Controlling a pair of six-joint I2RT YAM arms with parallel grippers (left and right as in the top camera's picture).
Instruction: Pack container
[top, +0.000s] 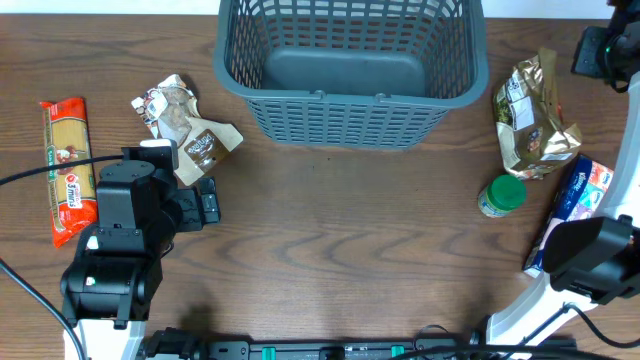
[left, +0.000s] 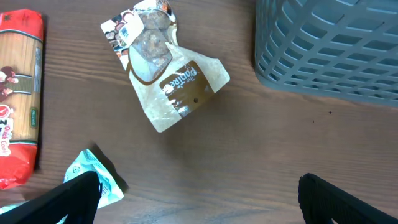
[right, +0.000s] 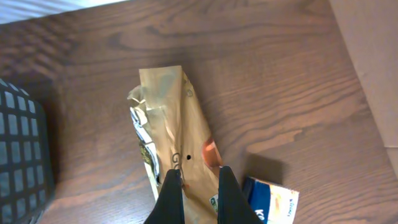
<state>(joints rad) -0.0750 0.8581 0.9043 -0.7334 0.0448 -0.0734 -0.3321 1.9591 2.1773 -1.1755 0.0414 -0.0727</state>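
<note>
The dark grey-blue slotted basket (top: 350, 105) stands at the back middle with nothing in it; its corner shows in the left wrist view (left: 329, 50). My left gripper (top: 205, 205) (left: 199, 199) is open wide and empty, high over the table just short of a brown-and-white snack bag (top: 190, 135) (left: 165, 74). A small teal packet (left: 93, 177) lies by its left finger. My right gripper (right: 199, 186) is nearly shut with a narrow gap, holds nothing, and hangs high over a gold bag (top: 535, 120) (right: 171, 124).
A red-orange pasta packet (top: 65, 170) (left: 18, 93) lies at the far left. A green-lidded jar (top: 502, 195) and a blue box (top: 575, 200) (right: 270, 202) lie at the right, below the gold bag. The right arm's body (top: 590, 255) covers the box's near end.
</note>
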